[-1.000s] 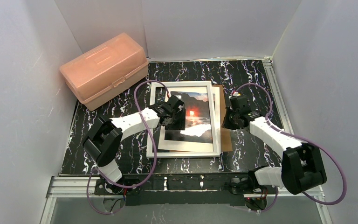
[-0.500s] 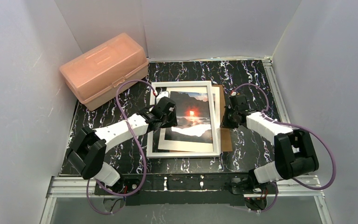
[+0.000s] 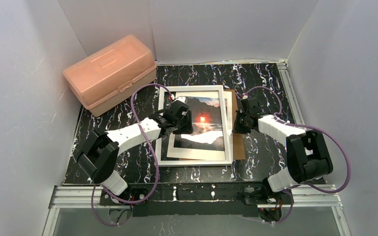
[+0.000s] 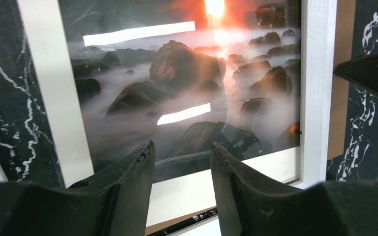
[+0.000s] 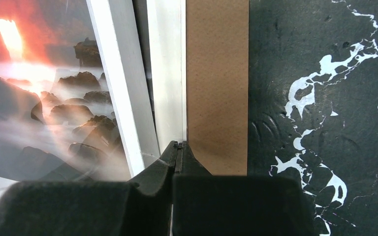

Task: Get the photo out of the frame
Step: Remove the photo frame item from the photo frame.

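Two claws are shown: the left claw (image 4: 182, 147) is held half open, empty, over the photo (image 3: 204, 125) lying inside the frame (image 3: 195, 88) on the tabletop (image 3: 261, 83); the right claw (image 5: 177, 145) is shut at the frame's right edge.

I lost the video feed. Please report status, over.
Left gripper open, above photo. Right gripper shut, at frame's right edge. Photo not yet out. Pink box well clear.

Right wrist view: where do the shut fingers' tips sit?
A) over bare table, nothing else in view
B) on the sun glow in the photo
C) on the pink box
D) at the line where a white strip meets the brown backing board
D: the right gripper is shut, its tips at the line where the white strip meets the brown backing board; the frame and the photo lie further left.
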You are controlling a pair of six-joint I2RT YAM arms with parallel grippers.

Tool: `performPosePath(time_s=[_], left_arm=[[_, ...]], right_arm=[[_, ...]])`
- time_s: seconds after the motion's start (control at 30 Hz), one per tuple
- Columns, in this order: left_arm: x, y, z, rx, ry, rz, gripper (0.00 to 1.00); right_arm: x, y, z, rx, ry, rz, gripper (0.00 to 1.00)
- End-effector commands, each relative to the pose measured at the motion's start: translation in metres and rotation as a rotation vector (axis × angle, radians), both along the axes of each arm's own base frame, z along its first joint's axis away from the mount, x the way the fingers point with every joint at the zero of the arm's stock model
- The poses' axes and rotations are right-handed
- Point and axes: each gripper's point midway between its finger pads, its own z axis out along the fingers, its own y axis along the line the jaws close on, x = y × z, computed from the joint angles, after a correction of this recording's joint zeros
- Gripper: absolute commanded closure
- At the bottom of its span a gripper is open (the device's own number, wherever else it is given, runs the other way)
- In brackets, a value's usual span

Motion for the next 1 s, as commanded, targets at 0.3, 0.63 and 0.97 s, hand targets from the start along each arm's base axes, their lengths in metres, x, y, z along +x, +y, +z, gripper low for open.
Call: performPosePath(time_s=[0.3,0.63,0.97], left_arm=[[0.009,-0.031,0.009,-0.084,0.013,-0.076,0.57],[0.011,-0.042,-0.001,-0.100,0.064,-0.097,0.57],[0.010,-0.036,-0.027,-0.019,0.177,-0.053,0.57]], right_arm=[[0.022,0.010,0.008,0.032,-0.059,0.031,0.99],[0.018,0.011,-0.003,0.042,-0.036,0.033,0.99],[0.004,-0.004,-0.022,-0.017,0.027,-0.007,0.99]])
